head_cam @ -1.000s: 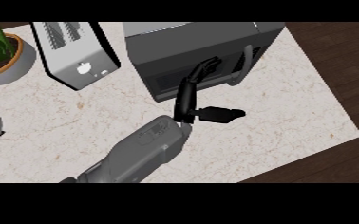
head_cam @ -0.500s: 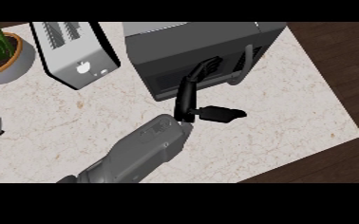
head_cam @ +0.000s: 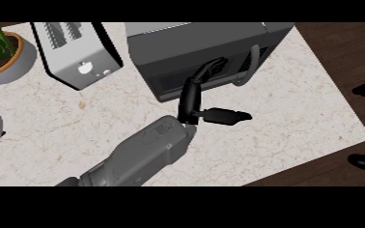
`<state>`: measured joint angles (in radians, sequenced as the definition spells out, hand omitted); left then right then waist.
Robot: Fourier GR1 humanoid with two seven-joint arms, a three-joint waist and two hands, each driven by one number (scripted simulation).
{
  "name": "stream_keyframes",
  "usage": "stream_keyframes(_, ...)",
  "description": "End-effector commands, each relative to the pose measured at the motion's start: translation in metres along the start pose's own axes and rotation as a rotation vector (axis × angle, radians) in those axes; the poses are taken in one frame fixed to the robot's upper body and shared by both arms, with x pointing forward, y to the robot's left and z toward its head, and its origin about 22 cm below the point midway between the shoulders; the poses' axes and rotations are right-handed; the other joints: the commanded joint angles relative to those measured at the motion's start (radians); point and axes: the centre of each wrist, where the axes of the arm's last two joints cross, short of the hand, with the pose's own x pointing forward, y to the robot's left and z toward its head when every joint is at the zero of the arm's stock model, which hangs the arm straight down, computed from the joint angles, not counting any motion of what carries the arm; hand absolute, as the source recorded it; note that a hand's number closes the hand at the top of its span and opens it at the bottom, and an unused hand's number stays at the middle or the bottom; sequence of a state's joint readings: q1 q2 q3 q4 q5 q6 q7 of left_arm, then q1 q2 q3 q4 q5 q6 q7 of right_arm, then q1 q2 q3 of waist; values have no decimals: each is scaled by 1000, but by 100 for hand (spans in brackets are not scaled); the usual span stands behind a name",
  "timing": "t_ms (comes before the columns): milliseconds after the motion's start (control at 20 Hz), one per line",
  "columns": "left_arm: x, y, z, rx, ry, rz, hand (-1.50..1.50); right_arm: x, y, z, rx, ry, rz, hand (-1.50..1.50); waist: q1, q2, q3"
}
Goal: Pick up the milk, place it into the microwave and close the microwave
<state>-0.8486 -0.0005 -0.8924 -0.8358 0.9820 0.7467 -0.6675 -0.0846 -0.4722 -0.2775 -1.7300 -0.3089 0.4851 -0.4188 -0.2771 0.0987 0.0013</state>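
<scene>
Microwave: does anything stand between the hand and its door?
Nothing visible does. The left hand has its fingers on the door of the microwave, beside the handle. The door looks shut, and no milk is in view.

Kitchen: stone counter (head_cam: pixel 299 101), microwave (head_cam: pixel 192 48), toaster (head_cam: pixel 75 53).

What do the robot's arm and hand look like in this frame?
Besides black fingertips of the other hand at the right edge, one arm shows: a bulky, smooth grey forearm with rounded panels, darker towards the lower edge. It ends in a slim, glossy black hand with long thin fingers and a thicker thumb. No cables, markings or sleeves are visible.
</scene>
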Motion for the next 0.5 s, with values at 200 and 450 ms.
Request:
stream_keyframes(200, 1, 9, -21, 84, 8, -20, -150, -11, -9, -3, -17, 12, -108, -150, -11, 12, -1)
stream_keyframes(450, 4, 8, -24, 96, -16, -11, -150, -11, -23, -4, -12, 15, -123, -150, -25, 9, 0)
